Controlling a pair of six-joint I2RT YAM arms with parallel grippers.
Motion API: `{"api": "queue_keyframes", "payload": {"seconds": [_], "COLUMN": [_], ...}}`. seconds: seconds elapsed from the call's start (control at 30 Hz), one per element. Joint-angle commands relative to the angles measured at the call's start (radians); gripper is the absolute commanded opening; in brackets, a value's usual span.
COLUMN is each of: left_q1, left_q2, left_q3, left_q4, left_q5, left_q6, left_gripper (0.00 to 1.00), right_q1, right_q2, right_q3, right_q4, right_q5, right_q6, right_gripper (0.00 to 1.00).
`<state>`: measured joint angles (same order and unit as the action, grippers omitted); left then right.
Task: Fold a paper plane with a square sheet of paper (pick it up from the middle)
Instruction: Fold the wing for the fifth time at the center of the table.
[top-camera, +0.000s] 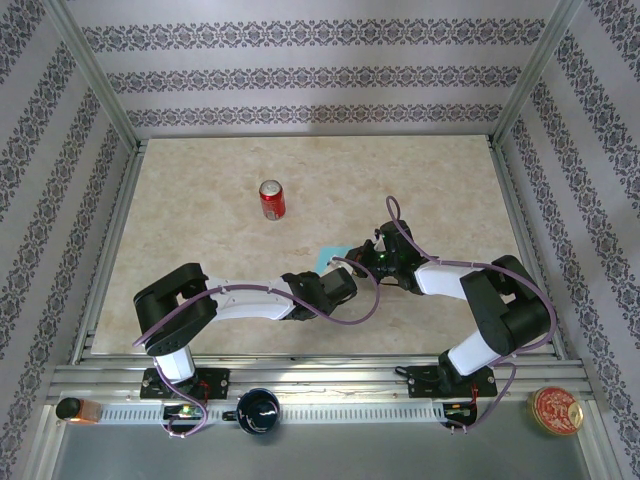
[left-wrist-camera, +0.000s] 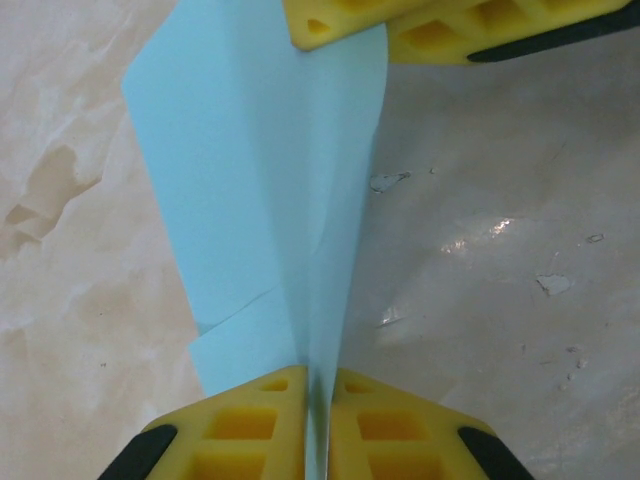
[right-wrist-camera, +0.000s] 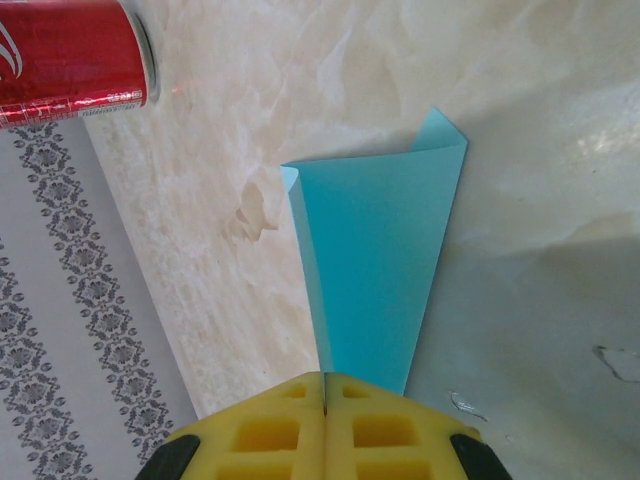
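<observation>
We see the sheet of paper (left-wrist-camera: 265, 180), thin and turquoise-blue, folded over on itself into a narrow wedge. A long crease runs down it, and in the left wrist view a smaller flap peeks out at its lower left. From above, it lies a little right of the table's middle and toward the near side, tucked between the two wrists and mostly covered by them. We cannot tell whether it touches the tabletop.

The left gripper (left-wrist-camera: 318, 390) has its yellow fingers slightly apart, with the paper's near end in the gap between them. The right gripper (right-wrist-camera: 325, 390) is clamped on the paper, its yellow fingers meeting on the narrow end of the fold. From there the paper widens toward a far corner that curls over. At the top of the left wrist view, the right gripper's fingers sit on the paper's far edge.

The red soda can (top-camera: 272, 200) stands upright on the marble-patterned table (top-camera: 180, 250), well apart from the paper, farther back and to the left. On the near rail, a dark cup (top-camera: 258, 410) sits between the arm bases and a round red tin (top-camera: 556, 410) at the right corner. Patterned wallpaper (top-camera: 300, 80) covers the surrounding walls.
</observation>
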<state>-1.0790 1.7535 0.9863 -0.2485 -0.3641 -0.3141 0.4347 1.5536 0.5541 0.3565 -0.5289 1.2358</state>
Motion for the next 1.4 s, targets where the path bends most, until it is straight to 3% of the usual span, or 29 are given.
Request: {"api": "queue_keyframes", "payload": {"seconds": [0.0, 0.2, 0.47, 0.83, 1.0, 1.37], "left_q1": [-0.012, -0.010, -0.010, -0.007, -0.007, 0.001], "left_q2": [0.001, -0.002, 0.006, 0.001, -0.003, -0.027], "left_q3": [0.002, -0.005, 0.002, -0.012, -0.018, -0.047], "left_q4": [-0.029, -0.037, -0.044, -0.044, -0.042, -0.003], "left_q5": [-0.012, -0.023, -0.016, -0.017, -0.010, 0.020], "left_q6": [-0.009, -0.031, -0.034, -0.061, -0.066, -0.076], "left_gripper": [0.10, 0.17, 0.15, 0.21, 0.19, 0.05], "right_q1": [0.006, 0.004, 0.002, 0.001, -0.001, -0.001], "right_q2": [-0.007, -0.013, -0.008, -0.006, -0.008, -0.009], "right_q3": [0.009, 0.009, 0.010, 0.008, 0.006, 0.005], "right_q4": [0.019, 0.019, 0.022, 0.029, 0.029, 0.030], "right_q5": [-0.001, 0.002, -0.006, -0.005, -0.005, -0.006], "right_q6": [0.010, 0.007, 0.008, 0.010, 0.010, 0.011], "right_gripper": [0.05, 0.04, 0.04, 0.04, 0.04, 0.04]}}
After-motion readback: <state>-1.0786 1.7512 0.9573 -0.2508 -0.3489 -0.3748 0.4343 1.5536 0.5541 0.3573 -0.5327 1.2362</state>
